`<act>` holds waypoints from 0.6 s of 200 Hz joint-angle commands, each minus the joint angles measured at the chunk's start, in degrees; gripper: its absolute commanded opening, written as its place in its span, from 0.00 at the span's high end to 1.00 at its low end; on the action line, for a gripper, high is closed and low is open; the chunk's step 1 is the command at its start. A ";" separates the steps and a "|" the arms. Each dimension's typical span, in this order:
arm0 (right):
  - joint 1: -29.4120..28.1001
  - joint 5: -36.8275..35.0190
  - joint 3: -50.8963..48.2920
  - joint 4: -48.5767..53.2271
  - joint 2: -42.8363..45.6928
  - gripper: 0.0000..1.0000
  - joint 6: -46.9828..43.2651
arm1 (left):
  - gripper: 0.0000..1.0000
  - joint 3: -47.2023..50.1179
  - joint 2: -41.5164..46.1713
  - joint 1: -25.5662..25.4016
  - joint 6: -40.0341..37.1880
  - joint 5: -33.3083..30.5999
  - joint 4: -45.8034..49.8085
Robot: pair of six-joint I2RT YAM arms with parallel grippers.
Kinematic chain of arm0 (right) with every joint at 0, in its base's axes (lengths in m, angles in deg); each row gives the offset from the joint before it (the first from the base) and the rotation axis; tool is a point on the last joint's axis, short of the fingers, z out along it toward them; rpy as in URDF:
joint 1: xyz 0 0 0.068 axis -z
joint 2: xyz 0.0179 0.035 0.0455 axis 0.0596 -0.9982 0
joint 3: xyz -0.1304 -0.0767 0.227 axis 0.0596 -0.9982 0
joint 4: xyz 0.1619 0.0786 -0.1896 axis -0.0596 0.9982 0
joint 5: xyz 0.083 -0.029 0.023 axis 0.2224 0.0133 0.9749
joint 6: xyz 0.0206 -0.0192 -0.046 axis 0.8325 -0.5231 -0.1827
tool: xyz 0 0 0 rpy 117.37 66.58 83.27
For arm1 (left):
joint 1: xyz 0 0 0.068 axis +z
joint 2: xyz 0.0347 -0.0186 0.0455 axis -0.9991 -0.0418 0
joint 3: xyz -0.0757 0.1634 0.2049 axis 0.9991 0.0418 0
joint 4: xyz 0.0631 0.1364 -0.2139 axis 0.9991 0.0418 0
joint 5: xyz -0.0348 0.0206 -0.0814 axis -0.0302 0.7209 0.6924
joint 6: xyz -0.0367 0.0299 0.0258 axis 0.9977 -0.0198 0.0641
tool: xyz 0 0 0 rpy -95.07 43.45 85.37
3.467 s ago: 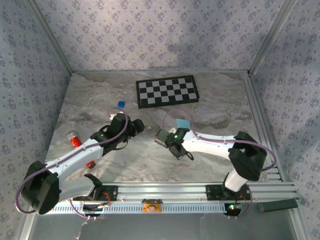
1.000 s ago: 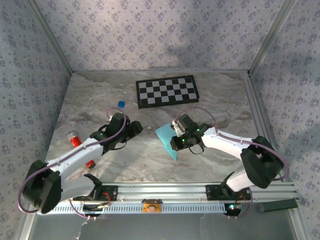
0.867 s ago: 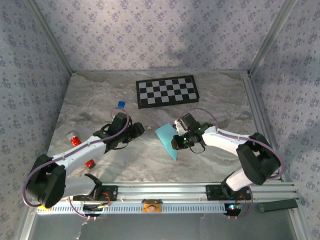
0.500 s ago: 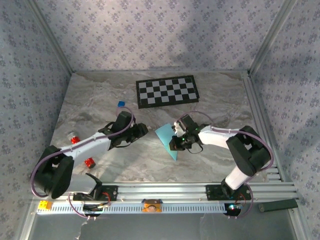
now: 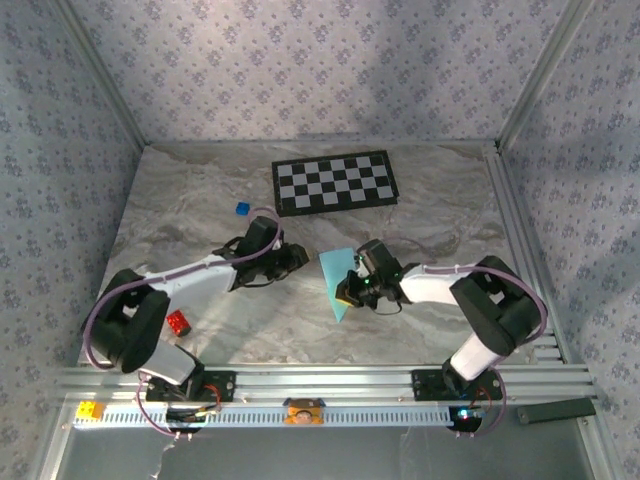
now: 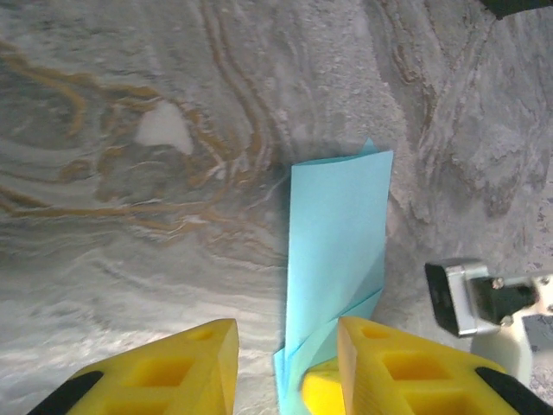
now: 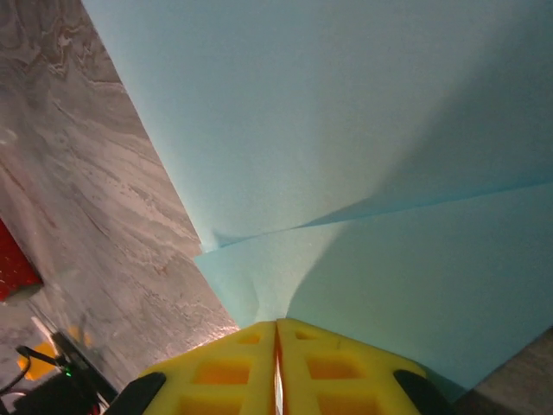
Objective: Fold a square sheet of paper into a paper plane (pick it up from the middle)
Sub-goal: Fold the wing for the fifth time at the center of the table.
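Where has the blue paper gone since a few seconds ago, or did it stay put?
Yes, it moved. The light-blue paper was below the checkerboard's right half; now it is below its middle, further left and lower in the top view.

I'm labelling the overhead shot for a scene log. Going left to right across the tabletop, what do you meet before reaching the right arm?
red block → blue cube → left gripper → light-blue paper

No readable text, label or number anywhere.
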 commanded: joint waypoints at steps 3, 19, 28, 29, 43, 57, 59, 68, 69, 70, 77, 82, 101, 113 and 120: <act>-1.84 -3.65 -4.79 -9.20 2.23 0.86 11.16 | 0.67 -3.14 -1.98 -0.96 0.44 1.88 -2.13; -1.54 -4.36 -3.83 -6.69 6.46 0.80 7.92 | 0.68 -4.33 -3.58 -1.50 0.39 2.42 -2.39; -0.86 -5.48 -3.49 -3.49 9.21 0.77 5.89 | 0.69 -4.92 -4.47 -1.81 0.39 2.92 -2.68; -0.78 -5.67 -3.48 -3.12 9.52 0.76 5.69 | 0.69 -4.98 -4.54 -1.82 0.39 2.98 -2.72; 1.10 -7.83 -3.64 2.11 13.42 0.74 3.11 | 0.69 -5.87 -6.12 -2.21 0.39 3.82 -3.40; 4.08 -8.24 -4.41 5.94 15.95 0.74 0.43 | 0.69 -7.13 -8.04 -2.78 0.44 5.23 -4.24; 4.34 -8.12 -4.59 6.21 16.22 0.74 0.07 | 0.69 -7.37 -8.40 -2.79 0.43 5.44 -4.43; 6.70 -6.99 -5.40 7.31 17.29 0.74 -1.18 | 0.70 -8.35 -9.82 -3.18 0.48 6.71 -5.07; 7.00 -6.91 -5.45 7.42 17.34 0.74 -1.32 | 0.70 -8.46 -9.99 -3.21 0.44 6.81 -5.15; 7.24 -6.78 -5.48 7.52 17.41 0.74 -1.43 | 0.70 -8.60 -10.16 -3.22 0.42 6.91 -5.18; 9.02 -5.81 -6.10 8.00 17.82 0.75 -2.12 | 0.71 -9.45 -11.38 -3.53 0.32 7.47 -5.27; 10.06 -4.81 -6.42 8.05 18.00 0.76 -2.60 | 0.72 -9.98 -12.14 -3.80 0.35 7.75 -5.22; 12.90 -1.94 -7.18 7.79 18.38 0.79 -4.47 | 0.73 -12.14 -14.92 -4.72 0.66 8.41 -5.28; 13.61 -1.20 -7.03 8.10 18.81 0.80 -5.84 | 0.75 -13.51 -16.36 -5.19 0.75 8.31 -4.62; 13.73 -1.11 -6.83 8.38 19.10 0.80 -6.49 | 0.76 -14.27 -17.25 -5.42 1.20 7.96 -3.51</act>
